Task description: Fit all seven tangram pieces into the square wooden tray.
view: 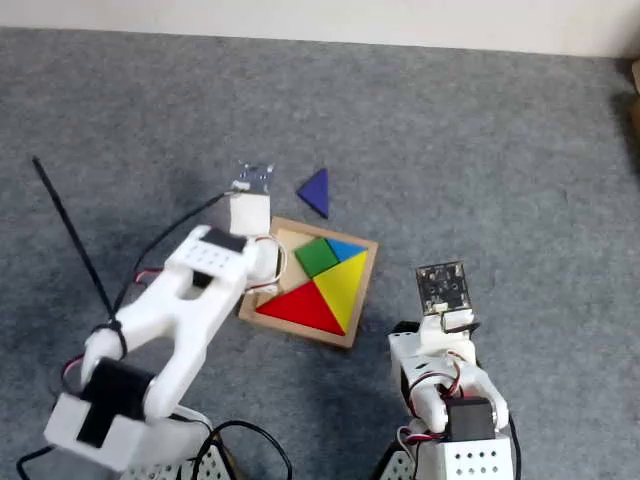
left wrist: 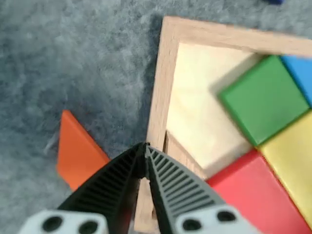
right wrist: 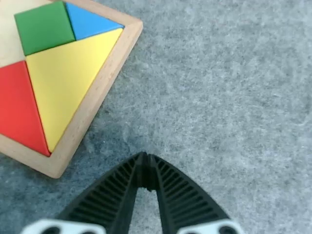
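I read this as the middle of the job. Five pieces lie in the tray [left wrist: 158,87]: the green square [left wrist: 263,100], the small blue triangle [right wrist: 90,22], the big yellow triangle [right wrist: 68,73], the big red triangle [right wrist: 14,107] and a small plain-wood triangle. They fit tight together and leave bare pale wood in the corner nearest my left arm.

By the task's count two pieces are still to go, and I can place both. The orange piece [left wrist: 73,151] lies flat on the bench just outside the tray's rim. The dark blue triangle [view: 316,190] sits a little beyond the tray's far corner.

My left pincer [left wrist: 145,151] is closed, tips together with nothing between them that I can make out, hanging right over the tray's rim beside the orange piece. My right pincer [right wrist: 145,170] is closed too and holds nothing; it is over bare bench near the tray's other side.

I judge the orange piece is next. That means opening the left pincer, shifting outward off the rim, and coming down to grip the piece by its edges, since it lies flat and thin.

The bench [view: 500,150] is covered in a grey, felt-like mat that may drag on a sliding piece. A pale wall [view: 300,15] runs along the far edge.
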Tool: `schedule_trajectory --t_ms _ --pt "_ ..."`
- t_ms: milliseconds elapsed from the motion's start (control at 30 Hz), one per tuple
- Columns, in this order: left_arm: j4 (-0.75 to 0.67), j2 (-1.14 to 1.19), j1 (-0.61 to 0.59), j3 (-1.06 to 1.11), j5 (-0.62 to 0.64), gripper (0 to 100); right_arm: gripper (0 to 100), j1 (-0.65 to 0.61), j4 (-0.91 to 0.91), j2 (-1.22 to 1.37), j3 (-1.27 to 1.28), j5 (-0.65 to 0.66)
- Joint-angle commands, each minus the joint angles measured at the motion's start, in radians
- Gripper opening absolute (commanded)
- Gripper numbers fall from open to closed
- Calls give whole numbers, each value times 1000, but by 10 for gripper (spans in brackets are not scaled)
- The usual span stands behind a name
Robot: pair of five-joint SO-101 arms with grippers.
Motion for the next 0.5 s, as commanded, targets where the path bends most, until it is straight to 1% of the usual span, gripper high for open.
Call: schedule_trajectory --t_ms 0,133,300,467 --pt "66 30 24 -114 -9 6 5 12 5 -2 104 -5" --pt "71 30 62 -120 -9 6 5 12 5 -2 104 -5" --pt "127 28 148 -130 -6 6 5 12 5 -2 104 -5" --pt "129 39 157 -127 -6 6 5 12 5 -2 104 -5"
